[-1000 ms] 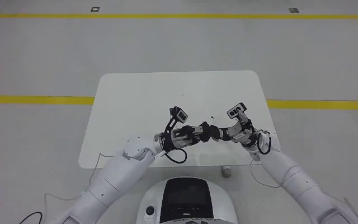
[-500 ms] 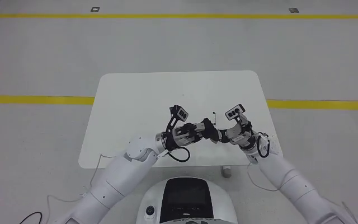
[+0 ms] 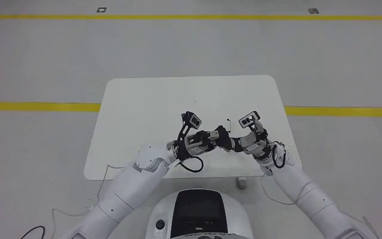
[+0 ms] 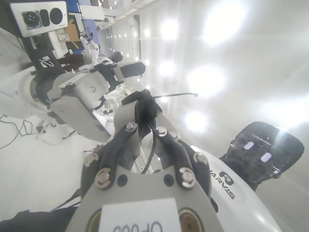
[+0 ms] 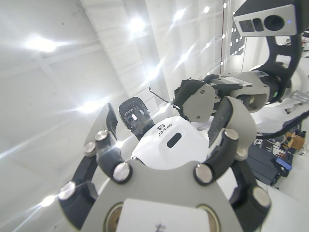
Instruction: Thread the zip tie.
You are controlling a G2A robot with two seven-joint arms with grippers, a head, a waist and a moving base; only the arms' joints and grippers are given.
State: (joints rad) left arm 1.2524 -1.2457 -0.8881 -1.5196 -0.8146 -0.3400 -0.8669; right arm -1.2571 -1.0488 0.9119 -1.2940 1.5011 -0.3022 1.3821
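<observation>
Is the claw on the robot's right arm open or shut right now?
Open. The right gripper has its two fingers wide apart in its wrist view, not closed on the zip tie.

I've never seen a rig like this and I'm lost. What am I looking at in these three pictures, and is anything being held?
This is a two-armed robot at a white table. The top view comes from a camera on the robot above its arms, looking down at both arms, which meet over the table. The other two pictures come from a camera on each wrist, looking out along that arm's own fingers. The left gripper is shut on a thin black zip tie, with one end of the tie sticking out free. The right gripper is open and faces the left one close by.
</observation>
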